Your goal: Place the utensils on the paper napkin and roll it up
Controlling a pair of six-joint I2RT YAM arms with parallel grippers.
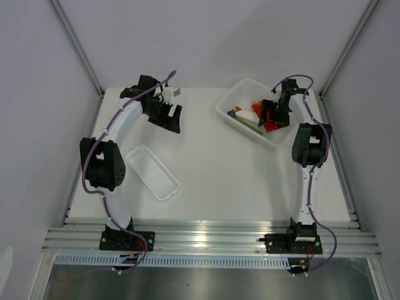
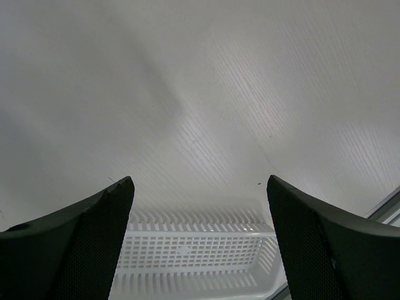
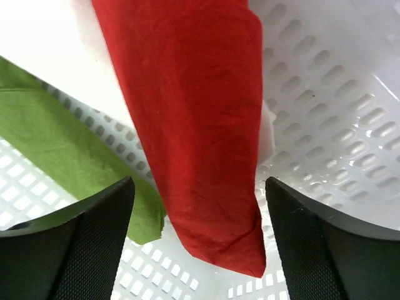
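The red paper napkin (image 3: 194,125) lies folded into a long strip inside the white mesh basket (image 3: 325,94), beside a green roll and on top of a white roll (image 3: 50,56). The right claw (image 3: 199,184) hangs just over it with its two fingers spread wide, one on each side of the strip's lower end. Neither finger touches the paper, so it has hold of nothing. From above, the basket (image 1: 231,92) sits at the far right of the tabletop (image 1: 219,175), and the right claw (image 1: 273,115) reaches down into its right half, where the napkin (image 1: 270,125) shows as a red patch beside it. The left claw (image 1: 172,119) is over the far left part of the tabletop, well apart from the basket. Its own camera shows the left claw (image 2: 200,181) gaping wide with only bare tabletop (image 2: 187,94) and slotted white plastic between the fingers. A narrow white tray (image 1: 153,172) lies at an angle near the left arm, and its slotted floor (image 2: 187,250) shows below those fingers.
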